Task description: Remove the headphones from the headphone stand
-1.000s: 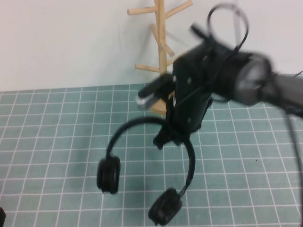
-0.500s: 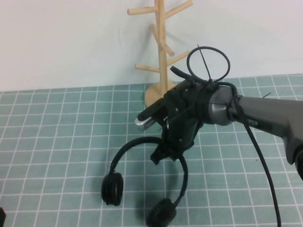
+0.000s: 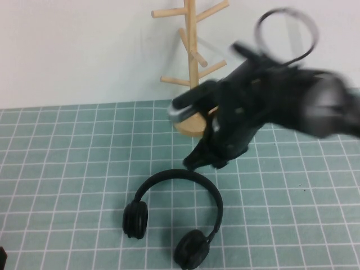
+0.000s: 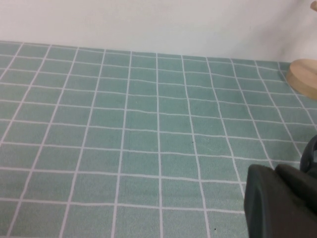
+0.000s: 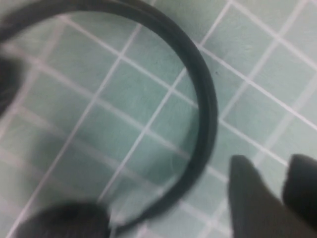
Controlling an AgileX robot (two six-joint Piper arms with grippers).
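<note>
The black headphones (image 3: 179, 216) lie flat on the green grid mat, headband towards the stand, both ear cups towards me. The wooden headphone stand (image 3: 192, 67) stands behind them at the mat's far edge with bare pegs. My right gripper (image 3: 203, 160) hovers just above and behind the headband, open and empty. In the right wrist view its fingertips (image 5: 247, 191) are apart and clear of the headband (image 5: 204, 104). My left gripper (image 4: 277, 198) is low at the near left, fingers together, holding nothing. The stand's base (image 4: 303, 79) also shows in the left wrist view.
The green mat (image 3: 67, 169) with white grid lines covers the table up to a white wall (image 3: 84, 50). The right arm (image 3: 304, 104) with its looped cable reaches in from the right.
The right gripper lowered the headphones onto the mat, let go of the headband and rose back towards the stand. The headphones now rest flat. The left arm has not moved.
</note>
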